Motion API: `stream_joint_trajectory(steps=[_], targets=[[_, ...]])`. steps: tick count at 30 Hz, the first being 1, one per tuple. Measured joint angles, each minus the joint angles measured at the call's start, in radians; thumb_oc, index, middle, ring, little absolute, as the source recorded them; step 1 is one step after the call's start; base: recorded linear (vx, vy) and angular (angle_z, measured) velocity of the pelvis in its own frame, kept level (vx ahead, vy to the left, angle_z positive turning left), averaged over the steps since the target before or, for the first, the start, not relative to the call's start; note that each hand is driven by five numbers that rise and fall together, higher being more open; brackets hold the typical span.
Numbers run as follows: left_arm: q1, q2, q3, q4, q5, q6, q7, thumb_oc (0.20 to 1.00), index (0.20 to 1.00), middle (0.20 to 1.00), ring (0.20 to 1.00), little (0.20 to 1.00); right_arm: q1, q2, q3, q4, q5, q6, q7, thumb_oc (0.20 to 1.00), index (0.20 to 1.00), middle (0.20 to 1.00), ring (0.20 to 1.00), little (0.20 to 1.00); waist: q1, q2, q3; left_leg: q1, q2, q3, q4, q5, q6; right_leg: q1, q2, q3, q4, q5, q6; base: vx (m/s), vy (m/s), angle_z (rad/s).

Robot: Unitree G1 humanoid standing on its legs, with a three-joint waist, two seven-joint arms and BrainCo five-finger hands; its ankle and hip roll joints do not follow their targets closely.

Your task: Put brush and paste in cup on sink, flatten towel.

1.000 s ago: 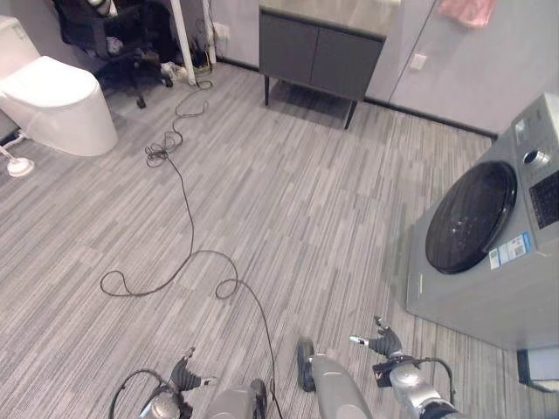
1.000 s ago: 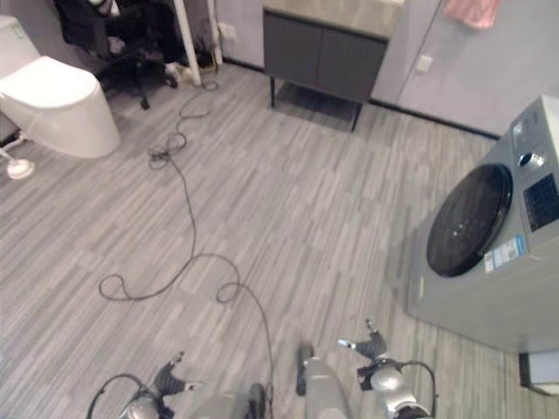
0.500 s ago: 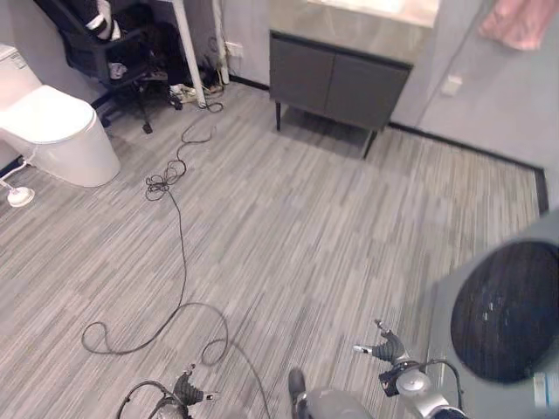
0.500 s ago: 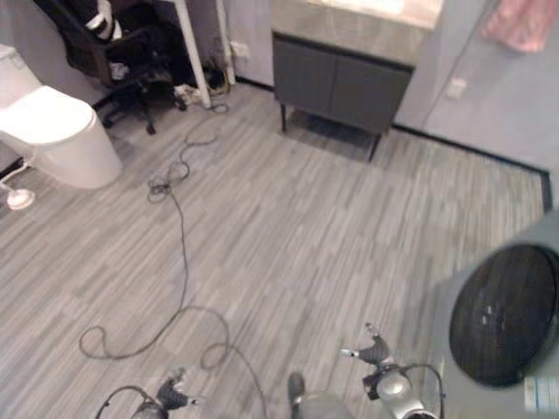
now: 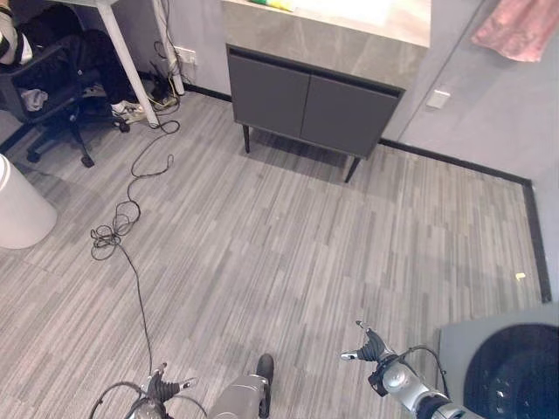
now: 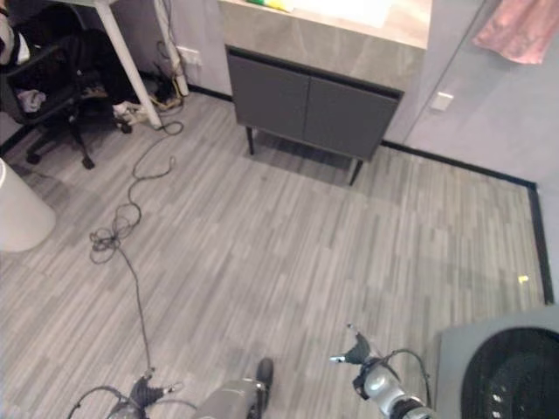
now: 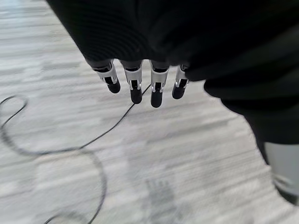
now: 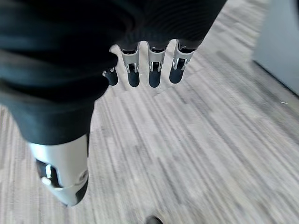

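Observation:
A grey vanity cabinet (image 5: 319,92) with a stone top and a white sink basin (image 5: 354,9) stands against the far wall. A small yellow-green item (image 5: 269,4) lies on the counter's left end; what it is I cannot tell. A pink towel (image 5: 521,30) hangs on the wall at the upper right. My left hand (image 5: 160,387) hangs low at the bottom left, its fingers (image 7: 135,88) straight and holding nothing. My right hand (image 5: 371,351) hangs at the bottom right, with relaxed, empty fingers (image 8: 154,70). Both are far from the vanity.
A grey washing machine (image 5: 502,371) with a dark round door stands close by my right hand. A white toilet (image 5: 17,209) is at the left edge. A black office chair (image 5: 48,83) and a white table leg (image 5: 127,57) stand at the far left. Striped grey floor (image 5: 288,236) lies between me and the vanity.
The whole picture has shifted: the vanity now sits nearer the middle, the toilet has slid to the left edge and the washing machine to the bottom right. Both hands stay low and open.

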Motion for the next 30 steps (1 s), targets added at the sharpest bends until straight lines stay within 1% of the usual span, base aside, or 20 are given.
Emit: stream_joint_trajectory(steps=[3,4,5,6,7,9,10,12,14,15,17,18,19,20,22,23,25,26,27,30], targets=[[0.023,0.002,-0.009,-0.024,-0.003,-0.006,-0.001,1.0,1.0,1.0,1.0,1.0,-0.013,-0.003,-0.007,-0.055,0.0,-0.001,0.008,1.0,1.0,1.0,1.0,1.0,-0.007,0.014,0.015,0.122,0.007,0.017,-0.076,-0.03,0.022,-0.208,-0.014,-0.045,0.374,0.046,0.022,0.44,0.361,-0.67],[0.014,-0.006,-0.014,-0.034,-0.005,-0.001,-0.008,1.0,1.0,1.0,1.0,1.0,-0.006,-0.011,-0.008,-0.1,0.001,0.001,0.015,1.0,1.0,1.0,1.0,1.0,-0.046,0.024,0.028,0.15,-0.009,0.009,-0.096,-0.067,0.06,-0.327,-0.011,-0.061,0.474,0.042,0.024,0.49,0.294,-0.35],[0.016,-0.001,-0.017,-0.032,-0.006,0.001,-0.014,1.0,1.0,1.0,1.0,1.0,-0.012,-0.002,-0.008,-0.102,0.001,-0.001,0.015,1.0,1.0,1.0,1.0,1.0,-0.056,0.016,0.042,0.173,-0.01,-0.006,-0.103,-0.03,0.016,-0.362,0.008,-0.035,0.482,0.031,0.037,0.48,0.219,0.11],[-0.007,-0.008,-0.018,-0.034,-0.006,0.002,-0.023,1.0,1.0,1.0,1.0,1.0,0.013,-0.012,-0.007,-0.115,0.002,0.004,0.016,1.0,1.0,1.0,1.0,1.0,-0.095,0.027,0.048,0.188,-0.009,-0.032,-0.103,-0.045,0.012,-0.407,0.032,-0.05,0.444,0.024,0.021,0.89,0.237,0.18],[-0.03,-0.017,-0.018,-0.033,-0.002,0.0,-0.026,1.0,1.0,1.0,1.0,1.0,0.04,-0.036,-0.015,-0.163,0.001,0.0,0.023,1.0,1.0,1.0,1.0,1.0,-0.089,0.052,0.075,0.226,0.001,-0.028,-0.13,-0.091,0.033,-0.508,0.011,-0.149,0.364,0.014,0.007,0.58,0.059,0.08],[-0.032,-0.009,-0.027,-0.054,-0.001,0.01,-0.03,1.0,1.0,1.0,1.0,1.0,0.058,-0.04,-0.025,-0.165,0.003,0.002,0.022,1.0,1.0,1.0,1.0,1.0,-0.124,0.048,0.093,0.258,-0.014,-0.032,-0.148,-0.08,-0.001,-0.596,-0.014,-0.236,0.087,0.052,-0.019,0.76,-0.013,0.08],[-0.046,-0.012,-0.041,-0.072,0.0,0.003,-0.032,1.0,1.0,1.0,1.0,1.0,0.097,-0.04,-0.028,-0.151,0.004,0.01,0.022,1.0,1.0,1.0,1.0,1.0,-0.161,0.042,0.086,0.332,-0.026,-0.061,-0.169,-0.139,-0.052,-0.631,0.008,-0.211,-0.089,0.121,-0.042,0.81,-0.041,0.63],[-0.077,-0.021,-0.056,-0.066,0.011,0.002,-0.034,1.0,1.0,1.0,1.0,1.0,0.127,-0.033,-0.035,-0.13,0.006,0.012,0.017,1.0,1.0,1.0,1.0,1.0,-0.2,0.045,0.076,0.392,-0.027,-0.129,-0.184,-0.196,-0.063,-0.594,0.005,-0.168,-0.392,0.175,-0.023,0.64,-0.085,0.9],[-0.081,-0.052,-0.058,-0.049,0.025,0.001,-0.037,1.0,1.0,1.0,1.0,1.0,0.133,-0.027,-0.058,-0.132,0.001,0.015,0.016,1.0,1.0,1.0,1.0,1.0,-0.21,0.049,0.069,0.529,-0.014,-0.151,-0.208,-0.202,-0.081,-0.544,0.033,-0.16,-0.399,0.234,-0.077,0.79,-0.226,0.56],[-0.062,-0.073,-0.053,-0.047,0.041,0.002,-0.036,1.0,1.0,1.0,1.0,1.0,0.144,-0.034,-0.062,-0.127,0.001,0.015,0.017,1.0,1.0,1.0,1.0,1.0,-0.223,0.055,0.049,0.564,-0.008,-0.181,-0.173,-0.206,-0.095,-0.5,0.029,-0.138,-0.392,0.349,-0.1,0.56,-0.227,0.51],[-0.046,-0.12,-0.055,-0.018,0.05,0.0,-0.039,1.0,1.0,1.0,1.0,1.0,0.144,-0.05,-0.071,-0.12,0.001,0.022,0.018,1.0,1.0,1.0,1.0,1.0,-0.24,0.094,0.019,0.567,0.026,-0.23,-0.057,-0.179,-0.148,-0.474,0.053,-0.146,-0.321,0.404,-0.124,0.54,-0.203,0.58],[-0.04,-0.136,-0.055,-0.014,0.052,0.0,-0.043,1.0,1.0,1.0,1.0,1.0,0.142,-0.056,-0.072,-0.117,0.001,0.023,0.018,1.0,1.0,1.0,1.0,1.0,-0.239,0.111,0.002,0.539,0.044,-0.23,0.029,-0.142,-0.204,-0.44,0.067,-0.165,-0.323,0.373,-0.143,0.48,-0.246,0.54],[-0.031,-0.138,-0.051,-0.017,0.058,-0.003,-0.057,1.0,1.0,1.0,1.0,1.0,0.123,-0.057,-0.072,-0.113,0.0,0.022,0.019,1.0,1.0,1.0,1.0,1.0,-0.231,0.106,-0.004,0.446,0.055,-0.212,0.265,-0.011,-0.308,-0.363,0.083,-0.179,-0.346,0.322,-0.178,0.47,-0.357,0.5],[-0.038,-0.132,-0.058,-0.018,0.059,-0.002,-0.06,1.0,1.0,1.0,1.0,1.0,0.12,-0.057,-0.068,-0.105,0.0,0.02,0.018,1.0,1.0,1.0,1.0,1.0,-0.23,0.091,-0.007,0.35,0.067,-0.166,0.453,0.033,-0.335,-0.331,0.082,-0.187,-0.367,0.329,-0.174,0.31,-0.257,0.44],[-0.035,-0.105,-0.059,-0.03,0.058,-0.003,-0.061,1.0,1.0,1.0,1.0,1.0,0.1,-0.054,-0.055,-0.105,0.0,0.018,0.016,1.0,1.0,1.0,1.0,1.0,-0.205,0.045,-0.017,0.205,0.071,-0.128,0.612,0.02,-0.3,-0.281,0.074,-0.163,-0.396,0.288,-0.208,0.22,-0.157,0.2],[-0.031,-0.075,-0.061,-0.046,0.058,-0.002,-0.057,1.0,1.0,1.0,1.0,1.0,0.074,-0.05,-0.049,-0.096,0.0,0.014,0.016,1.0,1.0,1.0,1.0,1.0,-0.166,-0.01,-0.005,0.115,0.095,-0.06,0.664,-0.008,-0.233,-0.224,0.063,-0.14,-0.412,0.277,-0.21,0.33,-0.138,-0.09],[-0.009,-0.053,-0.055,-0.048,0.057,0.007,-0.057,1.0,1.0,1.0,1.0,1.0,0.046,-0.043,-0.049,-0.081,0.0,0.008,0.012,1.0,1.0,1.0,1.0,1.0,-0.159,-0.036,0.001,0.027,0.146,-0.003,0.627,-0.028,-0.206,-0.139,0.058,-0.132,-0.444,0.277,-0.211,0.39,-0.062,-0.01],[-0.018,-0.039,-0.075,-0.04,0.056,0.012,-0.056,1.0,1.0,1.0,1.0,1.0,0.033,-0.053,-0.045,-0.068,-0.001,0.002,-0.007,1.0,1.0,1.0,1.0,1.0,-0.143,-0.058,0.004,-0.078,0.174,0.091,0.487,-0.035,-0.191,-0.064,0.017,-0.119,-0.49,0.193,-0.227,0.35,0.035,0.3],[-0.025,-0.042,-0.082,-0.045,0.056,0.014,-0.055,1.0,1.0,1.0,1.0,1.0,0.029,-0.064,-0.045,-0.057,-0.001,0.007,-0.006,1.0,1.0,1.0,1.0,1.0,-0.143,-0.054,0.009,-0.095,0.192,0.133,0.398,-0.031,-0.195,-0.057,0.018,-0.13,-0.493,0.22,-0.201,0.34,0.092,0.27],[-0.022,-0.038,-0.085,-0.056,0.054,0.011,-0.056,1.0,1.0,1.0,1.0,1.0,-0.021,-0.065,-0.04,-0.032,0.0,0.01,-0.008,1.0,1.0,1.0,1.0,1.0,-0.121,0.005,0.021,-0.159,0.182,0.097,0.018,0.017,-0.216,0.026,0.024,-0.068,-0.539,0.179,-0.163,0.49,0.193,-0.49]])
